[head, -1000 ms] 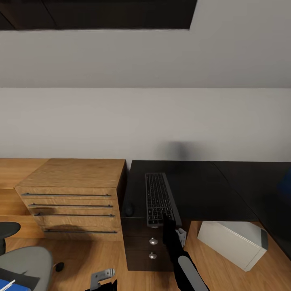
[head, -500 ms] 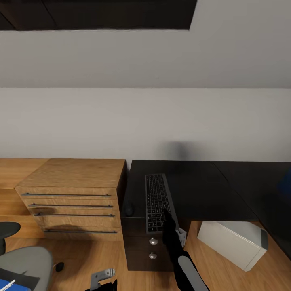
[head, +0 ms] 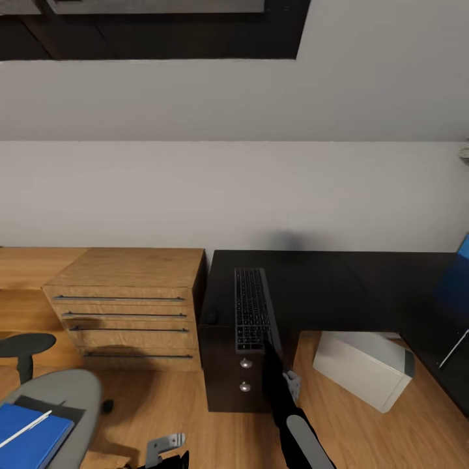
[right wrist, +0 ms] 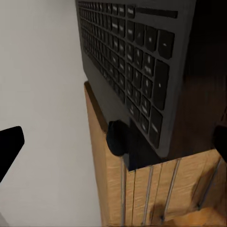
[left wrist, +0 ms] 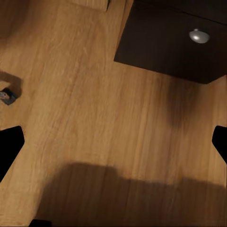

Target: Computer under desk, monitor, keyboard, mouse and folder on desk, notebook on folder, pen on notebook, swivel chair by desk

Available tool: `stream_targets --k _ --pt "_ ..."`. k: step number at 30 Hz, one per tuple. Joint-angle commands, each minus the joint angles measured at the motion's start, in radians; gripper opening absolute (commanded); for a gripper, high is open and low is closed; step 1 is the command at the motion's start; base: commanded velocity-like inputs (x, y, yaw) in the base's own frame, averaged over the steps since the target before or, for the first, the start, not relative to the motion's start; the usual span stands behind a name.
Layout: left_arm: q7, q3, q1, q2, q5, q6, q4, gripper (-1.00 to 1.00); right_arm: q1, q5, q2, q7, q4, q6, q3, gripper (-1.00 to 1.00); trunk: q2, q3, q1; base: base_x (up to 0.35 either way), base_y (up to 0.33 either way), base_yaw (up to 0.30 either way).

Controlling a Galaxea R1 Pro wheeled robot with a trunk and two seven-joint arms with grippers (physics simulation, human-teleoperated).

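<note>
Item: keyboard [head: 251, 311], slim, dark-keyed, lying lengthwise on the left wing of the black surface [head: 326, 286], its near end at the near edge above the dark drawer unit [head: 238, 384]; a small dark mouse [head: 210, 316] is seen just left of it, near the light-wood cabinet [head: 127, 306]. Item: right pincer [right wrist: 113, 137], its two dark fingertips spread wide at the edges of the right wrist view, nothing held between them; in the head view the arm is seen reaching up to the keyboard's near right corner, contact not determinable. Item: left pincer [left wrist: 113, 142], likewise spread and empty, pointed at bare wood floor [left wrist: 94, 118] beside the drawer unit. Item: computer [head: 361, 368], pale tower lying under the surface, right. Item: swivel chair [head: 52, 404], near left, well apart from the surface, bearing the blue folder [head: 29, 436] with a thin white pen [head: 26, 428] on it. Monitor not identifiable with certainty; a blue panel [head: 456, 280] is seen at far right. Risk noted: the keyboard's near end sits at the edge, so a nudge from the right arm could tip it to the floor or push the mouse off
</note>
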Motion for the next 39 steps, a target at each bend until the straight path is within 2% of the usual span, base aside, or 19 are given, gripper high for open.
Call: stream_targets --k 1,8,14,17,19,21,22,23,24,25,26,27,28,30,32,33,34,35,39 --pt "0.008 -0.004 -0.001 0.001 0.007 0.002 -0.002 1.0 -0.001 -0.01 0.0 0.005 0.003 -0.006 0.002 1.0 -0.001 -0.001 -0.001 -0.334 0.0 0.0" --pt "0.01 -0.004 -0.001 0.0 0.004 0.002 0.025 1.0 -0.001 -0.006 0.0 -0.003 0.071 -0.014 0.002 1.0 -0.001 -0.001 -0.001 -0.321 -0.094 0.0" --pt "0.01 -0.004 -0.001 0.001 0.002 0.001 0.03 1.0 -0.001 -0.001 0.0 -0.003 0.09 -0.031 0.004 1.0 -0.001 -0.001 -0.001 -0.293 -0.195 0.0" --pt "0.01 -0.004 -0.001 0.001 0.002 0.001 0.03 1.0 -0.001 0.008 -0.002 -0.001 0.097 -0.035 0.006 1.0 -0.001 -0.001 -0.001 -0.287 -0.206 0.0" --pt "0.01 -0.004 -0.001 0.001 0.002 0.001 0.03 1.0 0.0 0.029 -0.014 0.0 0.105 -0.037 0.008 1.0 -0.001 -0.001 -0.001 -0.286 -0.208 0.0" --pt "0.011 -0.004 -0.001 0.0 0.002 0.001 0.03 1.0 0.001 0.067 -0.033 0.0 0.126 -0.038 0.009 1.0 -0.001 -0.001 -0.001 -0.282 -0.217 0.0" --pt "0.013 -0.005 -0.001 -0.002 0.003 0.0 0.031 1.0 0.002 0.176 -0.069 0.0 0.202 -0.038 0.01 1.0 -0.001 -0.001 -0.001 -0.199 -0.183 0.0" --pt "0.013 -0.005 -0.001 -0.003 0.003 0.0 0.032 1.0 0.002 0.205 -0.073 0.0 0.221 -0.038 0.01 1.0 -0.001 -0.001 -0.001 -0.127 -0.117 0.0" --pt "0.014 -0.004 -0.001 -0.003 0.004 0.0 0.032 1.0 0.002 0.271 -0.081 -0.001 0.259 -0.041 0.009 1.0 -0.001 -0.001 -0.001 -0.102 -0.094 0.0" --pt "0.014 -0.004 -0.001 -0.003 0.004 0.0 0.032 1.0 0.002 0.305 -0.084 -0.001 0.278 -0.045 0.008 1.0 -0.001 -0.001 -0.001 -0.081 -0.075 0.0" --pt "0.014 -0.004 -0.001 -0.003 0.003 0.0 0.031 1.0 0.002 0.373 -0.091 -0.002 0.315 -0.062 0.006 1.0 -0.001 -0.001 -0.001 -0.052 -0.048 0.0" --pt "0.014 -0.004 -0.001 -0.003 0.003 -0.001 0.029 1.0 0.002 0.405 -0.096 -0.002 0.333 -0.076 0.005 1.0 -0.001 -0.001 -0.001 -0.042 -0.038 0.0" --pt "0.016 -0.004 -0.001 -0.003 0.002 -0.001 0.024 1.0 0.002 0.458 -0.108 -0.002 0.365 -0.114 0.004 1.0 -0.001 -0.001 -0.001 -0.027 -0.025 0.0" --pt "0.018 -0.003 -0.001 -0.001 0.002 -0.002 0.018 1.0 0.002 0.511 -0.126 -0.002 0.411 -0.194 0.005 1.0 0.006 0.002 -0.004 -0.017 -0.016 0.0" --pt "0.016 -0.001 -0.001 0.0 0.003 -0.003 0.017 1.0 0.002 0.531 -0.134 -0.002 0.442 -0.257 0.006 1.0 0.02 0.008 -0.012 -0.01 -0.009 0.0" --pt "0.015 0.0 -0.001 0.001 0.004 -0.003 0.017 1.0 0.002 0.545 -0.139 -0.001 0.475 -0.322 0.007 1.0 0.027 0.012 -0.016 -0.006 -0.005 0.0" --pt "0.015 0.0 -0.001 0.001 0.005 -0.004 0.019 1.0 0.002 0.55 -0.142 -0.001 0.492 -0.355 0.007 1.0 0.034 0.015 -0.02 -0.004 -0.004 0.0" --pt "0.016 0.0 -0.001 0.002 0.007 -0.004 0.027 1.0 0.002 0.559 -0.145 -0.001 0.526 -0.421 0.008 1.0 0.041 0.018 -0.024 -0.003 -0.003 0.0" --pt "0.016 0.0 -0.001 0.004 0.008 -0.005 0.073 1.0 0.002 0.569 -0.147 -0.001 0.601 -0.54 0.01 1.0 0.069 0.03 -0.039 -0.002 -0.002 0.0"
